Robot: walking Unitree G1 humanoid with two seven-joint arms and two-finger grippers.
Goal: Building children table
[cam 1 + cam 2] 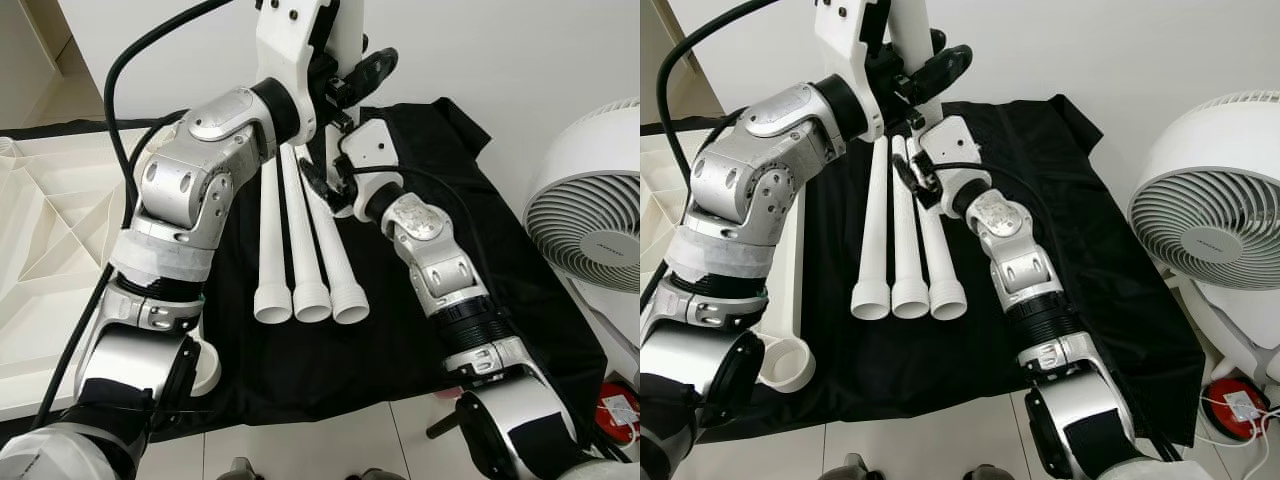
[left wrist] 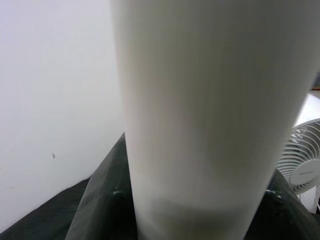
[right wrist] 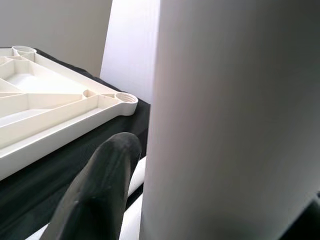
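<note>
Overhead, the left gripper's fingers (image 3: pixel 100 195) clamped around one white table leg (image 2: pixel 210 120).

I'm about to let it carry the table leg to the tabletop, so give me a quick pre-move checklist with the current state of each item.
1. Leg in hand: a white table leg is held upright by the left gripper. Ok.
2. Left gripper grip: fingers clamped around the leg. Ok.
3. Right gripper grip: a black finger stands clear of the leg. Not gripping.
4. Spare legs: three legs lie side by side on the black cloth. Ok.
5. Tabletop: upside down at the robot's left, corner socket open. Ok.
6. Fan stands near the right arm. Not ok.
</note>
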